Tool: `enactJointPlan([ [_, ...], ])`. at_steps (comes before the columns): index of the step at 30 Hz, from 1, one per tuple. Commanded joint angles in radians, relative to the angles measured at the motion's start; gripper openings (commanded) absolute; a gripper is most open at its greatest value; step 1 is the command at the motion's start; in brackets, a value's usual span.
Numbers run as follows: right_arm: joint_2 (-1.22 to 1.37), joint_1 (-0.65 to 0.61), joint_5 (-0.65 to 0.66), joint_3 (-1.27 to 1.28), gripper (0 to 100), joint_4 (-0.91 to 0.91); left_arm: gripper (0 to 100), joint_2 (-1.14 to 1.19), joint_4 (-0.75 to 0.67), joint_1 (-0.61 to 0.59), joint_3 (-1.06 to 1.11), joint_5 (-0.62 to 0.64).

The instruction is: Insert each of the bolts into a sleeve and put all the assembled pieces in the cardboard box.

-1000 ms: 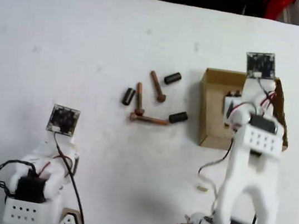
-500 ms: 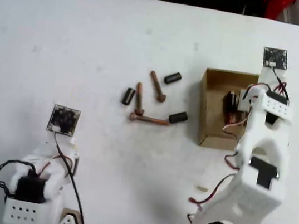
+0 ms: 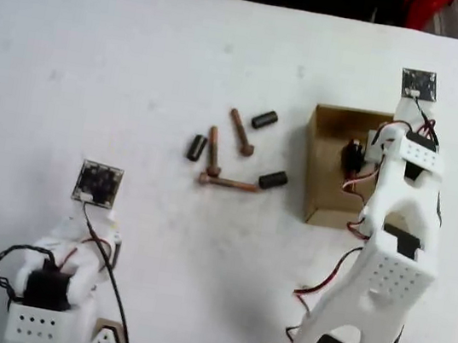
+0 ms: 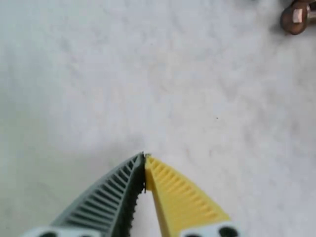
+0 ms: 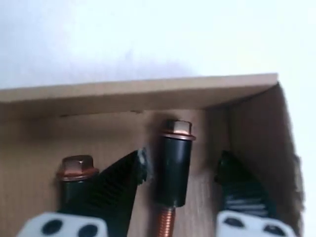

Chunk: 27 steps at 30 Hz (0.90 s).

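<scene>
Three copper bolts (image 3: 213, 150) and three black sleeves (image 3: 272, 180) lie loose in the middle of the white table. The cardboard box (image 3: 310, 162) sits to their right. My right gripper (image 5: 182, 158) hangs open inside the box, its fingers on either side of a bolt with a sleeve on it (image 5: 173, 165) that lies on the box floor. A second assembled piece (image 5: 75, 170) lies beside it, partly hidden by one finger. My left gripper (image 4: 144, 158) is shut on nothing just above the bare table, near the table's front left.
The right arm (image 3: 394, 248) stretches from the front edge over the box's right side. The left arm (image 3: 54, 275) is folded at the front left. A bolt head (image 4: 296, 15) shows at the edge of the left wrist view.
The right arm has swung to the right and stretched farther over the box. The left arm and the loose bolts and sleeves have not moved.
</scene>
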Motion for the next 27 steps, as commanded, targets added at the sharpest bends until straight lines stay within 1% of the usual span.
enactJointPlan([
  [1,-0.088,0.001,0.011,-0.049,18.7,0.012,3,-0.004,0.012,0.016,-0.002,-0.009],
  [7,-0.240,-0.024,0.011,-0.049,17.9,0.176,3,-0.004,0.012,0.016,-0.002,-0.009],
  [14,-0.400,-0.090,0.002,-0.049,17.7,0.334,3,-0.004,0.012,0.015,-0.002,-0.009],
  [19,-0.541,-0.163,0.002,-0.049,17.7,0.510,3,-0.004,0.012,0.013,-0.002,-0.009],
  [27,-0.803,-0.341,0.002,-0.048,17.7,0.771,2,-0.004,0.012,0.013,-0.002,-0.009],
])
